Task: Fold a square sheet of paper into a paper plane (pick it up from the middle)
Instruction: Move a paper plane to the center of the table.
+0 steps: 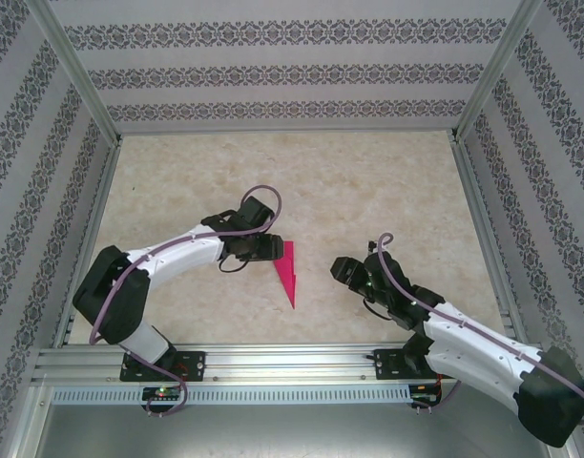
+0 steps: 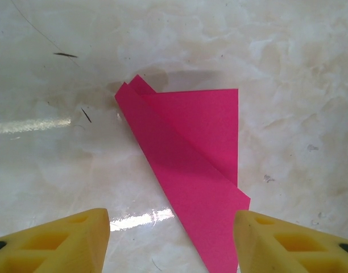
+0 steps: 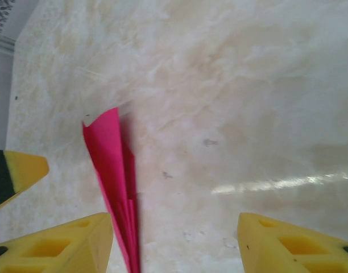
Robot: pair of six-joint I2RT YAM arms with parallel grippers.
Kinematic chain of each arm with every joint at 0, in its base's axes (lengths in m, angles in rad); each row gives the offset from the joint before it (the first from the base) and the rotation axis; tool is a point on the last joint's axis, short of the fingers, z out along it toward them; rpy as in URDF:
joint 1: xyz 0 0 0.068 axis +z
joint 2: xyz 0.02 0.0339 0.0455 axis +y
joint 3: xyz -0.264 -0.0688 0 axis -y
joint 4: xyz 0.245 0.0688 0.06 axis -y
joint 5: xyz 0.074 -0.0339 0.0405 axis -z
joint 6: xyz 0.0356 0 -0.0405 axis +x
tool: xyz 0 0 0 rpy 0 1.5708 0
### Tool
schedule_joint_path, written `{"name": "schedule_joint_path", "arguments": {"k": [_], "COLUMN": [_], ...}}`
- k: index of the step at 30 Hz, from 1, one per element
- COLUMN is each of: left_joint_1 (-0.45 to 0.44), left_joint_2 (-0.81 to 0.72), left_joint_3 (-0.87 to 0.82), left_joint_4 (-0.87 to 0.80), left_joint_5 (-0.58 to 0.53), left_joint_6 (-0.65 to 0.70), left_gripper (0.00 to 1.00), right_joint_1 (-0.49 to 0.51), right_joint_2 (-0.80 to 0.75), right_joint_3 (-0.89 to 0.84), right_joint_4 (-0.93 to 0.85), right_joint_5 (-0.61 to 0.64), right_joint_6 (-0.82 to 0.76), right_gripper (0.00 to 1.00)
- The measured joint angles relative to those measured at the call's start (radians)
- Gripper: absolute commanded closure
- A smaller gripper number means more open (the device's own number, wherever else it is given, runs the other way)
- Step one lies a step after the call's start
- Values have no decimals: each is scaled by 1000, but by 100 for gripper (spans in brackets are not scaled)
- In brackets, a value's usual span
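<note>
The magenta sheet of paper (image 1: 286, 271) lies on the table folded into a narrow paper plane, its tip toward the near edge. Layered flaps show in the left wrist view on the plane (image 2: 191, 153). My left gripper (image 1: 276, 250) hovers at the plane's wide far end, open, its yellow fingers (image 2: 66, 242) standing apart on either side of the paper with nothing pinched. My right gripper (image 1: 342, 270) is open a little to the right of the plane. The paper (image 3: 114, 182) rises beside its left finger (image 3: 60, 247) without touching.
The marble-patterned tabletop (image 1: 368, 191) is walled by patterned panels on three sides, with an aluminium rail (image 1: 292, 367) along the near edge. A tip of the left gripper's finger (image 3: 17, 173) shows at the left edge of the right wrist view.
</note>
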Motion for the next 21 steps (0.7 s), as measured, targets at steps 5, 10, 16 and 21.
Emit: {"name": "schedule_joint_path", "arguments": {"k": [5, 10, 16, 21], "left_joint_1": [-31, -61, -86, -90], "left_joint_2": [67, 140, 222, 249], "left_joint_3": [53, 134, 193, 196], "left_joint_4": [-37, -74, -101, -112], "left_joint_5": [-26, -52, -58, -60], "left_joint_6": [-12, -26, -57, -86], "left_gripper": [36, 35, 35, 40], "right_joint_1": [0, 0, 0, 0], "right_joint_2": [-18, -18, -8, 21], "right_joint_3": [-32, -44, -44, -44], "right_joint_4": [-5, -3, 0, 8], "right_joint_5": [0, -1, -2, -9], "right_joint_6": [23, 39, 42, 42], "right_gripper": [38, 37, 36, 35]}}
